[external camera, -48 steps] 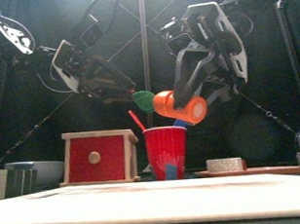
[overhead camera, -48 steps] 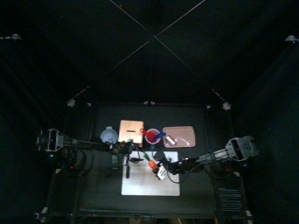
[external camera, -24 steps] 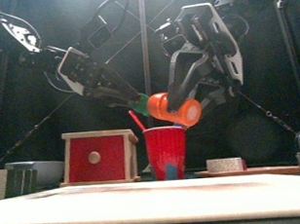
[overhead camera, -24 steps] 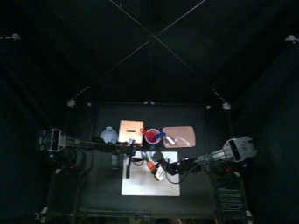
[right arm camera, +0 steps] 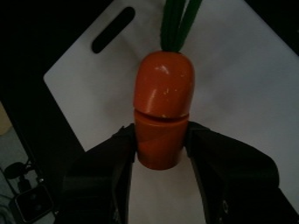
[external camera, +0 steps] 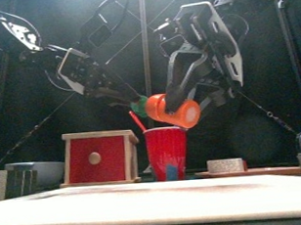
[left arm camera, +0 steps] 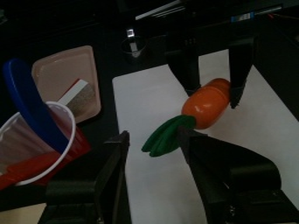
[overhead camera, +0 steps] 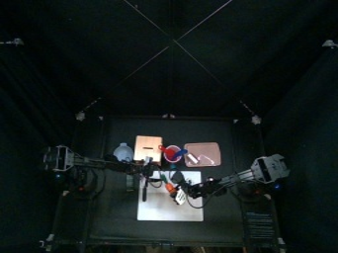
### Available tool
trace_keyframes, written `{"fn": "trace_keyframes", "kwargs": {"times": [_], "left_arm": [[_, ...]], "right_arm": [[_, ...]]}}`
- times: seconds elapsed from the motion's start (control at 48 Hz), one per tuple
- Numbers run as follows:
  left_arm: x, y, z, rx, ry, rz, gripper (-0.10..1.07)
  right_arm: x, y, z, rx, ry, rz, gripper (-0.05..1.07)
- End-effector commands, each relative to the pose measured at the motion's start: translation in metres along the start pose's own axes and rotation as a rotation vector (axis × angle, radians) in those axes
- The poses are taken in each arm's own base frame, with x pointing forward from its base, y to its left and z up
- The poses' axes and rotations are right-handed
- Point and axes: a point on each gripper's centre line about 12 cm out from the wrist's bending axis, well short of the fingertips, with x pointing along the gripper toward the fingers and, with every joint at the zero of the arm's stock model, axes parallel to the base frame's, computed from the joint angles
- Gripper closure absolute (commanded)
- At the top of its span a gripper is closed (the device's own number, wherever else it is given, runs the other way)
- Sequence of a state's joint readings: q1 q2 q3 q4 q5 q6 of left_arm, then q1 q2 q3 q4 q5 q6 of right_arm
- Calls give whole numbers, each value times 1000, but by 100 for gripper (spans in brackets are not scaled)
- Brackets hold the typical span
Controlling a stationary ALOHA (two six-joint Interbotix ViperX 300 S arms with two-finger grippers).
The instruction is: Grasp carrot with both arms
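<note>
Pinched between the black jaws of the right gripper [right arm camera: 162,156] — a stubby bright-orange plastic carrot [right arm camera: 163,105] with green leaves, held in the air above the white rectangular mat [left arm camera: 222,140]. Spread wide and empty, the left gripper [left arm camera: 158,162] — just beside the leaf end, not touching. Behind, a red plastic cup [external camera: 168,153].

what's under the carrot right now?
The carrot hangs in the right tool, above the white mat. The mat shows bare on both sides of it; the strip directly beneath is hidden by the carrot and tool. The left tool is open, close by its green top.
</note>
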State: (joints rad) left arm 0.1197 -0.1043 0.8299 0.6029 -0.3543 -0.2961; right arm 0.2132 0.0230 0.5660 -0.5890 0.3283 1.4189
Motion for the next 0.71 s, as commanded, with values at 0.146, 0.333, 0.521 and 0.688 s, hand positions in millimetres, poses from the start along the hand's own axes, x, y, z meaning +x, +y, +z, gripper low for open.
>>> {"fn": "trace_keyframes", "kwargs": {"times": [0.146, 0.333, 0.521, 0.688], "left_arm": [[1, -13, 8, 14, -23, -34, 13], [3, -17, 8, -3, -35, -47, 13], [10, -20, 6, -9, -48, -65, 14], [15, -20, -1, -13, -26, -70, 15]], "right_arm": [[-7, 9, 11, -2, -32, 33, 53], [-7, 8, 12, -2, -34, 31, 53], [-7, 8, 13, -5, -35, 30, 53], [-7, 9, 13, -4, -37, 33, 53]]}}
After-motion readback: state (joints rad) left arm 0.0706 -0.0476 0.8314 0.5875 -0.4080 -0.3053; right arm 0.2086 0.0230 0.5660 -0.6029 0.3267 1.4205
